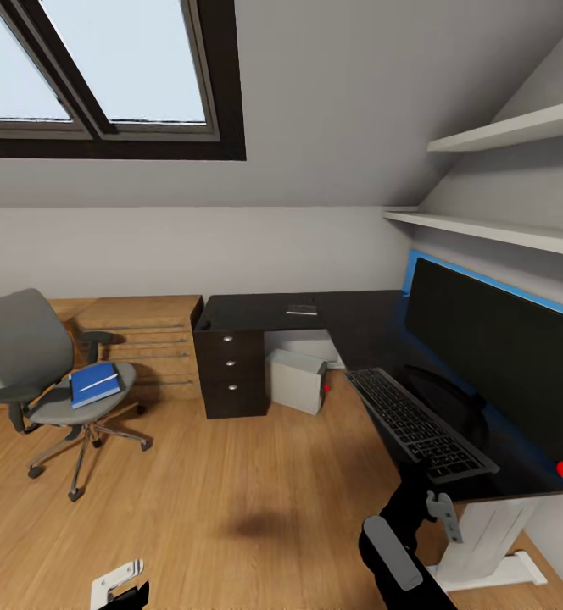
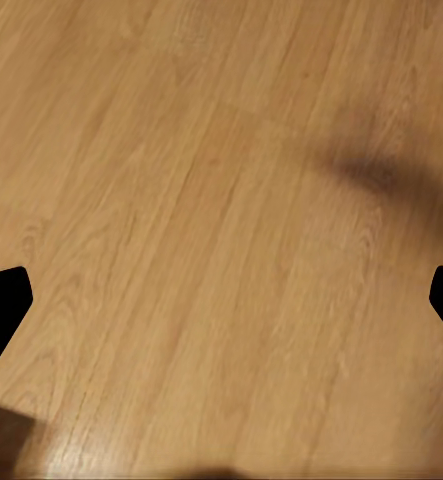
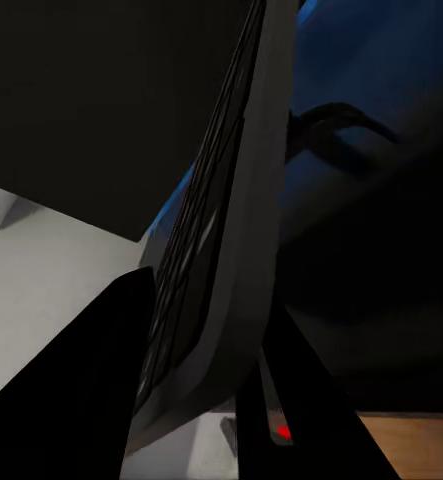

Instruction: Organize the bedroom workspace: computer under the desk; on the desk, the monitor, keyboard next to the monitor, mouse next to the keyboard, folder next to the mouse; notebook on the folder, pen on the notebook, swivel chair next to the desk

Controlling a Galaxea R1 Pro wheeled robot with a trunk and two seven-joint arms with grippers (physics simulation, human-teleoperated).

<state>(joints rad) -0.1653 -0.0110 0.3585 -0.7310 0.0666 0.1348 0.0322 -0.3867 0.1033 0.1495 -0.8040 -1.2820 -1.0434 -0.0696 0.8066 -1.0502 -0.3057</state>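
Right gripper [image 3: 206, 400] clamps keyboard [image 1: 419, 423] end at desk [image 1: 349, 318] edge; left gripper [image 2: 221, 300] spread, low over floor.

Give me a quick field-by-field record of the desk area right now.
monitor: upright on the desk
keyboard: on the desk before the monitor, right gripper jaws around its near end
computer: on the floor under the desk
folder: blue, on the swivel chair seat
left gripper: open over bare floor
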